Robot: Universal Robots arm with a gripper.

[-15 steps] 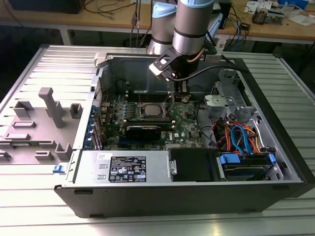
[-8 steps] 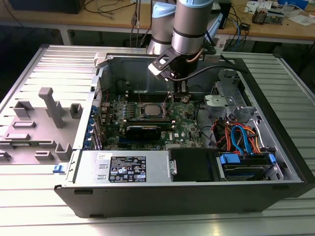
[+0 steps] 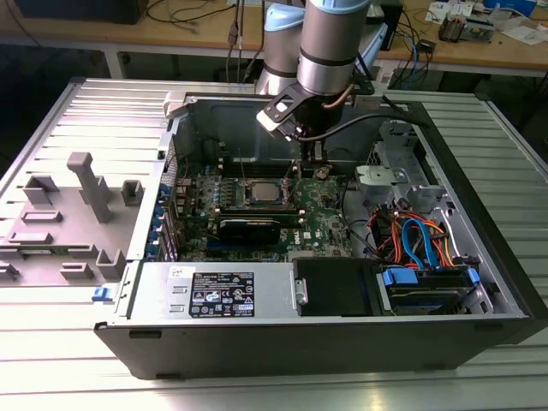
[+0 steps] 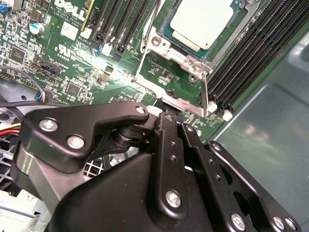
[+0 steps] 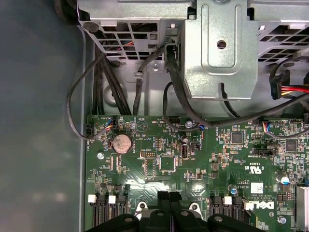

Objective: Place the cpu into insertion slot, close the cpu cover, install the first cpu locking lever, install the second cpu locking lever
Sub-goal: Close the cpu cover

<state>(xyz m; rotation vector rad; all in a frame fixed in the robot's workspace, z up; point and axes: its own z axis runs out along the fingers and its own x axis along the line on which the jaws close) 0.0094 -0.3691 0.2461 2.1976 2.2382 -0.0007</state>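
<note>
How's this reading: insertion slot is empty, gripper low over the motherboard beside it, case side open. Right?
No: the insertion slot is not empty; the cpu sits in it, clear in the second wrist view. The rest holds: gripper low over the motherboard beside it, case side open.

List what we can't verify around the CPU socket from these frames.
- cpu: in the second wrist view its far part is cut off by the picture edge. In the exterior view it is too small to judge seating.
- cpu cover: in the second wrist view its far side is cut off by the edge, so latching is unclear.
- locking lever: in the second wrist view the hand hides any contact behind its own black links.
</note>
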